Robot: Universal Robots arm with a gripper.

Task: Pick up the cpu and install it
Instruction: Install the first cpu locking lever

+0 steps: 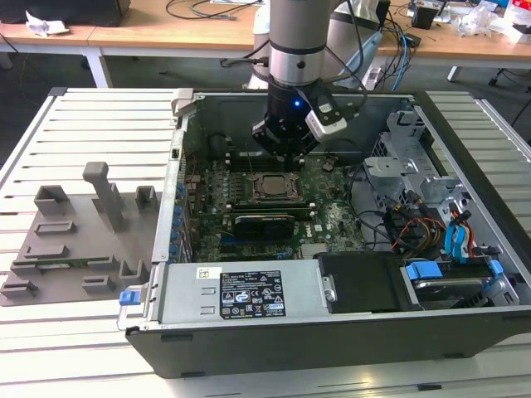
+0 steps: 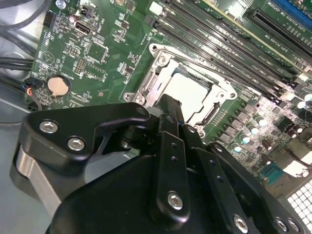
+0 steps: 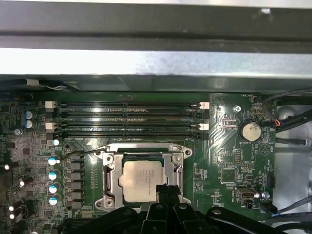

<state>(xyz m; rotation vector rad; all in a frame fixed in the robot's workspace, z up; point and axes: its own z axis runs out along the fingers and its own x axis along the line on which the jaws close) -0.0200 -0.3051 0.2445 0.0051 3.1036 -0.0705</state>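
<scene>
Silver-grey arm (image 1: pixel 297 33), black screw-studded gripper (image 2: pixel 170 161).

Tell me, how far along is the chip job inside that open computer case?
Nearly finished, it seems. The flat silvery-grey square cpu already lies inside the metal-framed socket on the green motherboard. The black gripper hangs right at the chip's edge. The socket's frame appears not yet closed over it; whether the chip sits fully flat can't be told.

cpu (image 3: pixel 142 179): near corner covered by gripper links in both wrist views | gripper (image 1: pixel 284 154): fingertips visible below its own body in the exterior view, closed | computer case (image 1: pixel 332 336): near wall cut by picture edge | grey tray (image 1: pixel 75 249): outer end cut off
</scene>
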